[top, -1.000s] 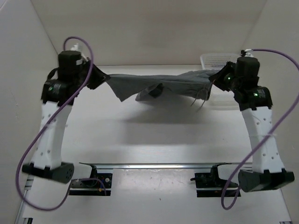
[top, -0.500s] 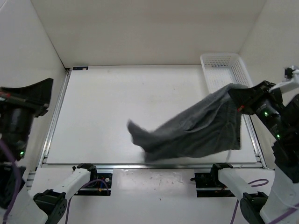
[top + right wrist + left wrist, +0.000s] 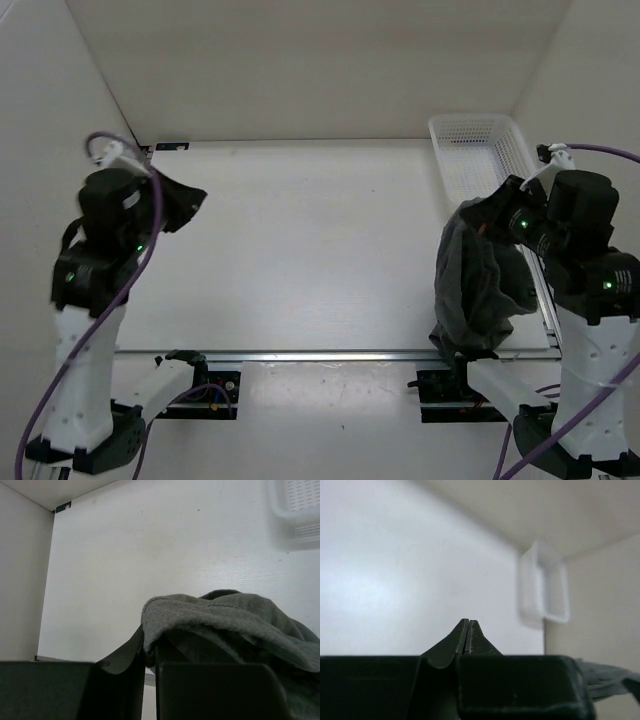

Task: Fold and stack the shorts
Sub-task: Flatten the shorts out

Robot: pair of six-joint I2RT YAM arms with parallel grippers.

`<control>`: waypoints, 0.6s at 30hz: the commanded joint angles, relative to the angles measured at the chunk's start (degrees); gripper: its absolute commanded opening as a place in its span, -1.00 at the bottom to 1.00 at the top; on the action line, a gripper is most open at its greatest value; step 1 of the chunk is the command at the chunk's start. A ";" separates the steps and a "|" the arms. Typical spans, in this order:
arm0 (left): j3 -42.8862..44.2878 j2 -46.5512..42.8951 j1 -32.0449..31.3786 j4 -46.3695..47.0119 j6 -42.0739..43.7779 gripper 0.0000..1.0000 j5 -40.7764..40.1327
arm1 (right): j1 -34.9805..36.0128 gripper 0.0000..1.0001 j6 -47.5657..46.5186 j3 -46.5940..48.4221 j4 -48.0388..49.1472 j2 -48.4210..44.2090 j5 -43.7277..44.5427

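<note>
- As we read the overhead view from its left side, we find our left gripper (image 3: 193,198) raised in the upper left of the frame. Its two dark fingers are pressed flat together with nothing between them. The left wrist view shows the same tips meeting in a closed point.
- Across the middle of the frame, the white table (image 3: 300,250) spans the space between both arms.
- Right of centre, the shorts (image 3: 475,285) hang as a bunched grey bundle. Their lower end reaches the table's near edge in the lower right of the frame, by the metal rail (image 3: 330,353).
- At the bundle's top, our right gripper (image 3: 486,216) is narrowed onto a fold of the fabric. In the right wrist view the cloth is pinched between the fingers and drapes over the right one.
- In the upper right corner sits the white mesh basket (image 3: 480,150), just beyond the shorts' upper edge. We cannot tell whether they touch.
</note>
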 commanded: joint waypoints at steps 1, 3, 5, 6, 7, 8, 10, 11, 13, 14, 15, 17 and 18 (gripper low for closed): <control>-5.35 3.40 0.10 1.11 0.96 -0.79 5.82 | -0.20 -1.00 0.03 -0.79 9.16 2.27 -5.09; -5.35 5.24 0.10 1.11 1.76 -0.79 5.82 | 0.85 -1.00 1.87 -1.32 12.77 4.74 -7.38; -3.96 7.00 0.10 1.11 2.81 -0.79 5.82 | 3.48 -1.00 3.37 -0.80 18.57 10.44 -8.71; -3.25 7.97 0.10 0.07 3.69 -0.79 5.82 | 4.71 -1.00 3.37 3.90 19.46 12.90 -8.71; -2.46 9.89 0.10 -0.55 4.22 -0.79 5.82 | 6.12 -1.00 3.90 6.99 21.03 17.97 -7.49; -0.80 10.78 0.10 -1.25 5.01 -0.79 5.82 | 8.31 -1.00 3.90 10.59 21.05 20.64 -6.61; 0.79 12.89 0.10 -2.67 5.71 -0.79 5.29 | 9.82 -1.00 4.42 22.89 21.05 27.73 -5.99; 1.93 13.42 0.80 -3.19 5.72 -0.79 4.69 | 10.35 -1.00 4.43 26.59 21.57 29.69 -5.99; 2.72 14.12 1.41 -3.20 6.33 -0.79 4.68 | 10.35 -1.00 6.87 34.86 22.19 34.10 -6.60; 2.73 14.91 2.03 -3.20 6.33 -0.79 4.68 | 10.35 -1.00 6.89 36.37 23.06 34.98 -6.60; 3.60 14.92 2.04 -3.20 6.86 -0.79 4.68 | 10.35 -1.00 7.67 37.08 23.68 35.51 -6.60; 4.31 16.49 3.17 -3.20 7.39 -0.79 5.21 | 10.35 -1.00 8.20 36.13 25.00 35.52 -6.08; 4.92 17.02 3.18 -3.20 7.91 -0.79 5.73 | 10.35 -1.00 8.21 35.16 25.00 34.73 -6.07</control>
